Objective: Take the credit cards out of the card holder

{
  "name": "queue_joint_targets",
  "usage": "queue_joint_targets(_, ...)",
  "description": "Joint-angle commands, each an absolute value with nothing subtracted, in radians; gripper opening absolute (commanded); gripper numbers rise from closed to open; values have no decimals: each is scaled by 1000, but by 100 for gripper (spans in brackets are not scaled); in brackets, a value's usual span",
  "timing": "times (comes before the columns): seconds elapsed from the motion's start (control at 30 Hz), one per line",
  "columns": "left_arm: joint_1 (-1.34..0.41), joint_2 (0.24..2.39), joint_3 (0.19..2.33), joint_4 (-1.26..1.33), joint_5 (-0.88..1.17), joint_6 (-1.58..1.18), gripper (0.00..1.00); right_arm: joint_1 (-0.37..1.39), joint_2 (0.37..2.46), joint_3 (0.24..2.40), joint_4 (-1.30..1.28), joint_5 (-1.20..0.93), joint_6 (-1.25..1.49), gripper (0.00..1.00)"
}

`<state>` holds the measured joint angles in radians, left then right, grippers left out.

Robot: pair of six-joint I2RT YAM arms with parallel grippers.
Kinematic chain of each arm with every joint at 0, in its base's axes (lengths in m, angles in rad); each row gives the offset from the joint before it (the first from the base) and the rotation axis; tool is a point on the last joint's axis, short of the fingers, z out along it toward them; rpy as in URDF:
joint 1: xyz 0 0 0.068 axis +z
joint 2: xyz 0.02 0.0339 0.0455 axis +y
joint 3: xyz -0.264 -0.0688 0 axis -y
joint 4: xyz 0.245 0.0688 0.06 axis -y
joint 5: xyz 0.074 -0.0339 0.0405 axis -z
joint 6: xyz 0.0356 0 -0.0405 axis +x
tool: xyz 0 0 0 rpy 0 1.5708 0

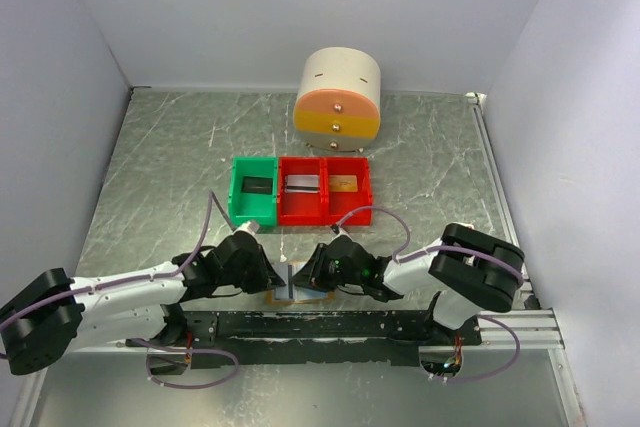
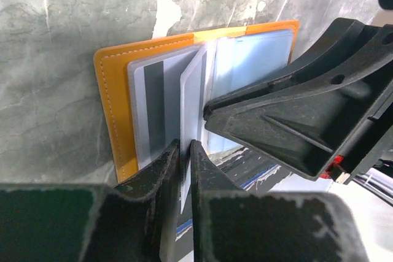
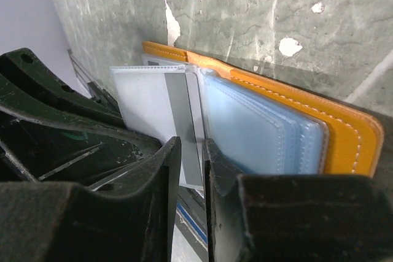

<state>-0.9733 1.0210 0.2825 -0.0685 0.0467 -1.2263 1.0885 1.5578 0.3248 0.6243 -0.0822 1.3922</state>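
The card holder (image 1: 298,293) lies open on the table near the front edge, between both grippers. It is orange-tan outside (image 2: 113,108) with pale blue pockets (image 3: 264,130). A grey-silver credit card with a dark stripe (image 2: 153,111) sits in a clear pocket leaf. My left gripper (image 2: 185,151) is shut on a thin pale leaf standing up from the holder's middle. My right gripper (image 3: 191,151) has its jaws close together on the lower edge of the striped grey-silver card (image 3: 178,108). I cannot tell whether both pinch the same leaf.
A green bin (image 1: 252,190) and a red two-part bin (image 1: 325,189) stand behind the holder; the red one holds a grey card (image 1: 302,185) and a gold-orange card (image 1: 345,183). A round cream and orange drawer unit (image 1: 338,95) stands further back. A black rail (image 1: 320,325) runs along the near edge.
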Motion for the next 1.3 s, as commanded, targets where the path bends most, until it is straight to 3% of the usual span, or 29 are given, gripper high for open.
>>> queue_joint_targets(0.0,-982,1014,316,-197,-25,-1236,20,1094,1542,314,549,-46,1391,22)
queue_joint_targets(0.1,-982,992,330,-265,-59,-1224,31,1095,1514,321,503,-26,1382,23)
queue_joint_targets(0.2,-982,982,337,-288,-68,-1201,32,1095,1498,329,476,-20,1378,24)
queue_joint_targets(0.77,-982,1029,343,-207,-13,-1126,8,1094,1526,344,502,-35,1375,24)
queue_joint_targets(0.9,-982,1068,359,-236,-23,-1106,7,1096,1511,361,454,-17,1359,25)
queue_joint_targets(1.1,-982,1124,379,-273,-51,-1097,7,1128,1495,482,174,93,1323,29)
queue_joint_targets(1.27,-982,1148,371,-254,-44,-1096,7,1145,1503,476,168,109,1336,29)
